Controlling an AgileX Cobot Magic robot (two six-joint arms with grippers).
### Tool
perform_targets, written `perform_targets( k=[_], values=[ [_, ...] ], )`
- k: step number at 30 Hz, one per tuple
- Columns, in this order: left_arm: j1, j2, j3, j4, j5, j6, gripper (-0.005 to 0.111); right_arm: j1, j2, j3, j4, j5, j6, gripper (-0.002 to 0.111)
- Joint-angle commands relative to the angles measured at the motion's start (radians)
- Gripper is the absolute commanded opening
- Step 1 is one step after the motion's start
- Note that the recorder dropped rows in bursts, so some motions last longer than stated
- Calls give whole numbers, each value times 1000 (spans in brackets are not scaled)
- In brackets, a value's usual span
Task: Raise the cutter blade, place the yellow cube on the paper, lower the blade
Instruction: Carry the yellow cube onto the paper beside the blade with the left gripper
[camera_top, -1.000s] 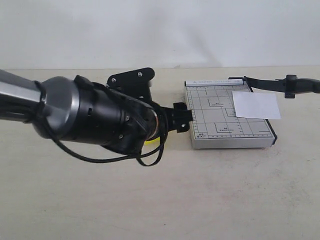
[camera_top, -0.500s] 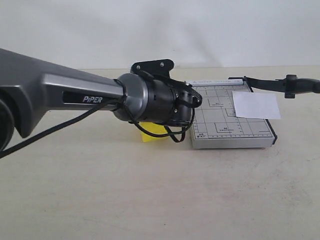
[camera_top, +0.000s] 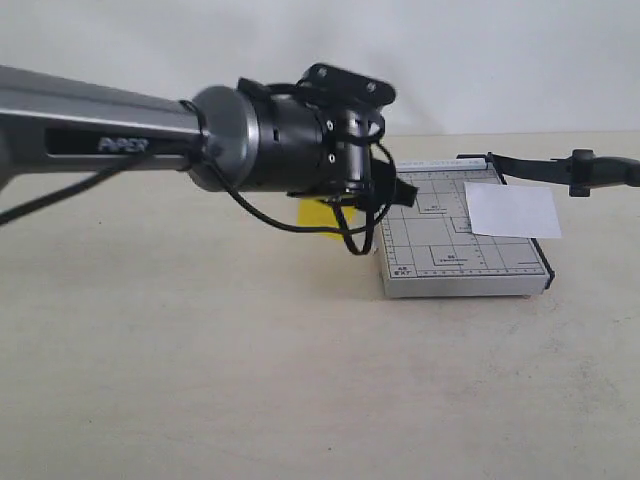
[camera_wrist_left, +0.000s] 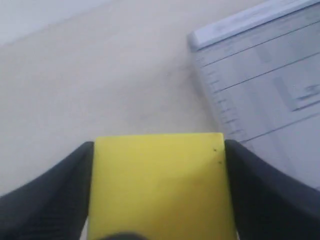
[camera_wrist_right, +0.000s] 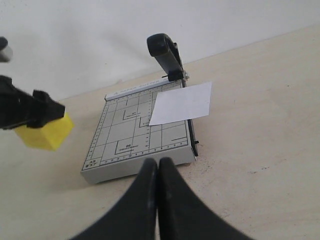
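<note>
My left gripper (camera_wrist_left: 159, 147) is shut on the yellow cube (camera_wrist_left: 160, 190), one black finger on each side. In the exterior view the cube (camera_top: 320, 214) hangs above the table, just left of the grey gridded trimmer (camera_top: 450, 250), mostly hidden by the wrist. The white paper (camera_top: 513, 210) lies on the trimmer's right part, overhanging the cutting edge. The cutter blade (camera_top: 545, 168) is raised off the base, and its thick black handle (camera_wrist_right: 162, 49) stands high. My right gripper (camera_wrist_right: 158, 162) is shut and empty, held out of the exterior view, away from the trimmer.
The left arm's grey body (camera_top: 110, 140) and looping black cable (camera_top: 345, 240) cross the left half of the exterior view. Beige tabletop (camera_top: 300, 380) surrounds the trimmer. A white wall (camera_top: 500, 60) stands behind the table.
The left arm has risen and swung right, lifting the yellow cube off the table toward the trimmer's left edge. Trimmer, paper and raised blade have not moved.
</note>
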Motion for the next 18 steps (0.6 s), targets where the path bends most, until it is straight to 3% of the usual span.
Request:
perform_targets(
  k=[1,7,9,12,14,18],
  values=[
    [0,-87,-12,-66,-334,285,4,0,3,-1,2,0,-1,0],
    [-1,-11,-93,-96,-567,336,4,0,3,-1,2,0,-1,0],
    [-11,59,-149,-96,-545,336,4,0,3,-1,2,0,-1,0],
    [-34,138,-253,-122,-404,380,4,0,3,-1,2,2,-1,0],
    [-51,164,-311,-233,-327,548,4,0,3,-1,2,2,-1,0],
    [-62,202,-444,-628,-251,1045,4,0,3,-1,2,2,-1,0]
  ],
)
